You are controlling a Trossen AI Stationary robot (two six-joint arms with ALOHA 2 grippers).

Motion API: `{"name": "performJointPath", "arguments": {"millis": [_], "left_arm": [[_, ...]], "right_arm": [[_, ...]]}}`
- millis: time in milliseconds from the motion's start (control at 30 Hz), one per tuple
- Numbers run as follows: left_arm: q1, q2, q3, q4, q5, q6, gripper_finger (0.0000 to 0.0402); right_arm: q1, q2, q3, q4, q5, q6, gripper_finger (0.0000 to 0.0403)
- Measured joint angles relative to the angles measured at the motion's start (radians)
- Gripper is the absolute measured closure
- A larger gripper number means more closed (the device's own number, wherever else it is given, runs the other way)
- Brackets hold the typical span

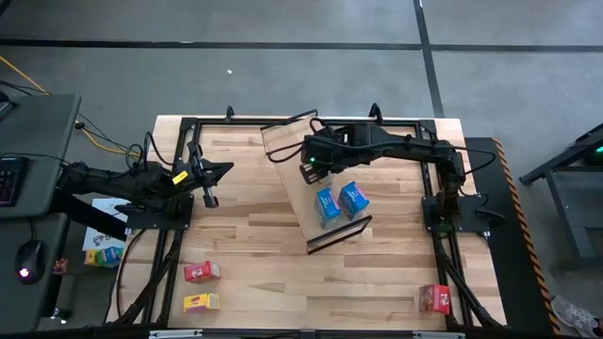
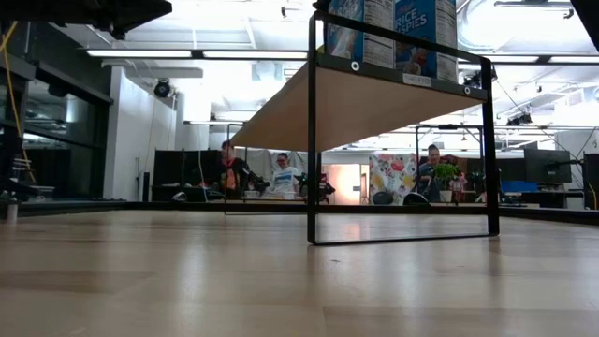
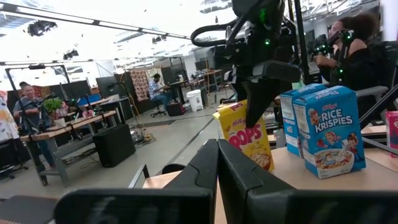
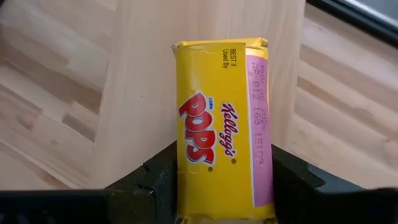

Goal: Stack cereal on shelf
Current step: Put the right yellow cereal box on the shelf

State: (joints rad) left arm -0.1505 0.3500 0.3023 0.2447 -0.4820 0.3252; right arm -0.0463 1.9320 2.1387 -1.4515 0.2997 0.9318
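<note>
Yellow cereal box (image 4: 221,130) clamped in right hand (image 4: 217,186).

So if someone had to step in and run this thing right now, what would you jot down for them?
Right gripper: shut on a yellow Corn Pops box, held over the shelf.
Left gripper: shut, holding nothing, waiting at the table's left side.
Done: two blue boxes stand on the shelf.
Left: set the yellow box down, then fetch the red box and yellow box at front left and the red box at front right.
</note>
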Motion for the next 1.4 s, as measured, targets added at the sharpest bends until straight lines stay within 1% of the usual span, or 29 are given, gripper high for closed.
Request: {"name": "performJointPath", "arguments": {"millis": [67, 133, 267, 400, 500, 633, 800, 900, 1100, 1167, 1233, 1400], "left_arm": [[0.000, 0.000, 0.000, 0.000, 0.000, 0.000, 0.0401], [0.000, 0.000, 0.000, 0.000, 0.000, 0.000, 0.0401], [0.000, 0.000, 0.000, 0.000, 0.000, 0.000, 0.0401], [0.000, 0.000, 0.000, -0.001, 0.000, 0.000, 0.0401], [0.000, 0.000, 0.000, -0.001, 0.000, 0.000, 0.0401], [0.000, 0.000, 0.000, -0.001, 0.000, 0.000, 0.0401], [0.000, 0.000, 0.000, 0.000, 0.000, 0.000, 0.0401], [0.000, 0.000, 0.000, -0.001, 0.000, 0.000, 0.0401], [0.000, 0.000, 0.000, -0.001, 0.000, -0.010, 0.0401], [0.000, 0.000, 0.000, 0.000, 0.000, -0.010, 0.0401], [0.000, 0.000, 0.000, 0.000, 0.000, -0.009, 0.0401], [0.000, 0.000, 0.000, 0.000, 0.000, -0.009, 0.0401]], "right_arm": [[0.000, 0.000, 0.000, 0.005, 0.004, -0.040, 0.0221], [0.000, 0.000, 0.000, 0.015, 0.015, -0.048, 0.0221], [0.000, 0.000, 0.000, 0.009, 0.013, 0.005, 0.0221], [0.006, 0.000, -0.001, -0.014, -0.017, 0.054, 0.0221], [0.016, 0.000, -0.001, -0.022, -0.012, 0.033, 0.0221], [0.022, 0.000, -0.001, -0.022, 0.010, 0.045, 0.0221], [0.023, -0.001, -0.001, -0.029, 0.011, 0.055, 0.0218], [0.025, -0.001, -0.001, -0.035, 0.012, 0.054, 0.0200], [0.034, -0.001, -0.001, -0.035, 0.016, 0.050, 0.0128], [0.034, -0.002, -0.001, -0.036, 0.013, 0.055, 0.0111], [0.034, -0.006, -0.001, -0.036, 0.006, 0.054, 0.0103], [0.026, -0.029, -0.001, -0.034, 0.015, 0.043, 0.0100]]}}
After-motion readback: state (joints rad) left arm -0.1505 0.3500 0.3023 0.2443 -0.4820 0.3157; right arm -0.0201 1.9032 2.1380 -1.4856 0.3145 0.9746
